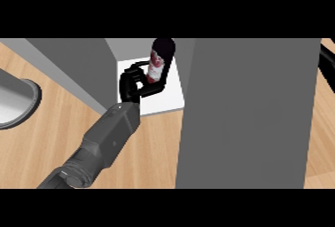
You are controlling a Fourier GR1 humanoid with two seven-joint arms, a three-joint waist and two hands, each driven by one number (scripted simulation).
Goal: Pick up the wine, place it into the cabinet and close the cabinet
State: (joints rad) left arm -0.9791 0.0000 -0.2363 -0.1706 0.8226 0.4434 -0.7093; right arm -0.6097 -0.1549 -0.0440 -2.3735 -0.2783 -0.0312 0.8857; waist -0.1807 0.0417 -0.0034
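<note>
Dark, red-labelled glass wine bottle (157,61) stands roughly upright inside the grey cabinet (77,64), just right of our left hand (131,86), fingers curled round it.

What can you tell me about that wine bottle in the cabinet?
The wine bottle is dark with a red and white label. It is held nearly upright, tilted a little, inside the open cabinet over its white floor. The left hand curls black fingers round its lower part, hiding the base.
</note>
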